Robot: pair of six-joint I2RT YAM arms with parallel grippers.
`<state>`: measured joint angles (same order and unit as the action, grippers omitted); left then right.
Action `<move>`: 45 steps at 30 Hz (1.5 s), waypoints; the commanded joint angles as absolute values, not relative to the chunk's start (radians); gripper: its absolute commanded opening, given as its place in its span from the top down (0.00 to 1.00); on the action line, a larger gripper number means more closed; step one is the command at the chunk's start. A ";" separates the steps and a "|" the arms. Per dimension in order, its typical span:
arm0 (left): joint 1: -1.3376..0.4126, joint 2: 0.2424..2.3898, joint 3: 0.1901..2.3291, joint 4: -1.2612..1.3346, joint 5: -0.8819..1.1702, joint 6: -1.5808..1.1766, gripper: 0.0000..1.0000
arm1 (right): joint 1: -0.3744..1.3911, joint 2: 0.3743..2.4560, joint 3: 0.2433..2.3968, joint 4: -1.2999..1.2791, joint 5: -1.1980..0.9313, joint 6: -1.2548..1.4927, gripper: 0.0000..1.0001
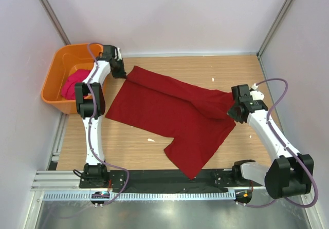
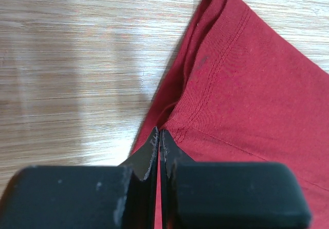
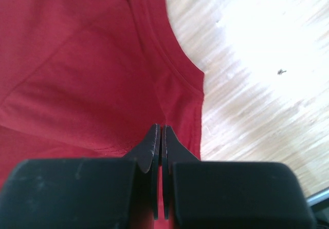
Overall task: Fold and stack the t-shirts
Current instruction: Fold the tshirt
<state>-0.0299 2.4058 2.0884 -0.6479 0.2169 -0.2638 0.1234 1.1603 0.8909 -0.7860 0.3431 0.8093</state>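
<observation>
The dark crimson t-shirt [image 1: 175,113] lies spread on the wooden table, partly folded, with a sleeve pointing to the near edge. My left gripper [image 1: 121,71] is shut on the t-shirt's far left corner; the left wrist view shows red cloth [image 2: 241,85] pinched between the closed fingers [image 2: 158,139]. My right gripper [image 1: 234,108] is shut on the t-shirt's right edge; the right wrist view shows its hem [image 3: 175,70] running into the closed fingers [image 3: 160,134]. The magenta-pink t-shirt [image 1: 73,84] lies bunched in the orange tub [image 1: 57,67] at the far left.
The orange tub stands at the table's far left, close behind my left arm. A few small white scraps [image 1: 150,139] lie on the wood. Grey walls close off the back and sides.
</observation>
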 commanded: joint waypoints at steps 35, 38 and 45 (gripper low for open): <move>-0.074 2.539 2.105 -0.245 0.462 -0.729 0.64 | -0.106 1.784 1.204 -0.293 0.216 0.558 0.44; -0.069 2.543 2.097 -0.242 0.451 -0.759 0.65 | -0.110 1.819 1.216 -0.278 0.204 0.564 0.48; -0.061 2.556 2.085 -0.258 0.433 -0.799 0.66 | -0.138 1.826 1.218 -0.333 0.335 0.577 0.99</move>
<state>-0.0780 2.5446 2.0983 -0.2745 0.4446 -0.7536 -0.1192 1.8549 1.1877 -0.3260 0.2291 0.5766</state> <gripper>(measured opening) 0.347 0.058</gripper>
